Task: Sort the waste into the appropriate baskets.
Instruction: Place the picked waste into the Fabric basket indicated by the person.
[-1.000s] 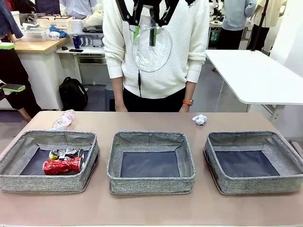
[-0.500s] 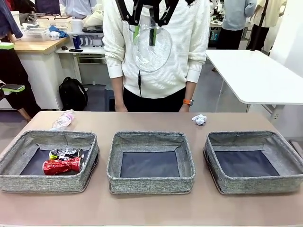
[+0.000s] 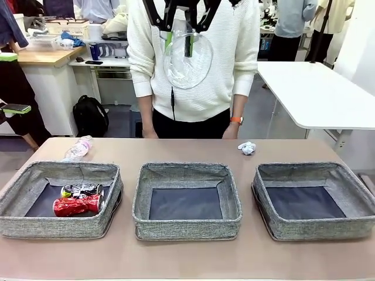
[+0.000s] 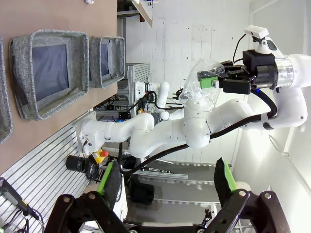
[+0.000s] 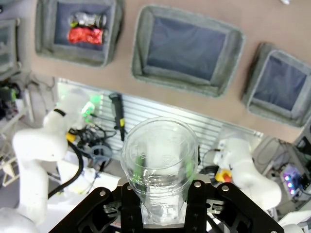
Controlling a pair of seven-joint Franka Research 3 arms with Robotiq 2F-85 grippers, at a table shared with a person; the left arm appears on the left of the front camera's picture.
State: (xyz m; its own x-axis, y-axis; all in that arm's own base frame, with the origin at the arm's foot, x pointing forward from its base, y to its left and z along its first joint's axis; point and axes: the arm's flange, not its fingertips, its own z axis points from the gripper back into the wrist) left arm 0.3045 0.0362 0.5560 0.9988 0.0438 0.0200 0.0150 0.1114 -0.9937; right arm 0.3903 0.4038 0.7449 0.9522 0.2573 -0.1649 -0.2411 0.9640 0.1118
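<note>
Gripping the plastic cup (image 5: 159,155), your right gripper (image 5: 162,188) hangs high above the bench (image 3: 187,260); your left gripper (image 4: 167,182) stands wide, empty. Two crushed cans (image 3: 76,206) lie in the left basket (image 3: 58,228); the bottle (image 3: 78,148) and paper ball (image 3: 248,148) sit near the bench's far edge.

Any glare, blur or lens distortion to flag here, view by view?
Front view: even room light, sharp, faint shadows under the grey woven fabric baskets; the clear plastic cup shows white glints. Right wrist view: the cup sits close to the lens and looks soft; basket edges bow from the wide angle. Left wrist view: rolled sideways, the white wall nearly washed out.
</note>
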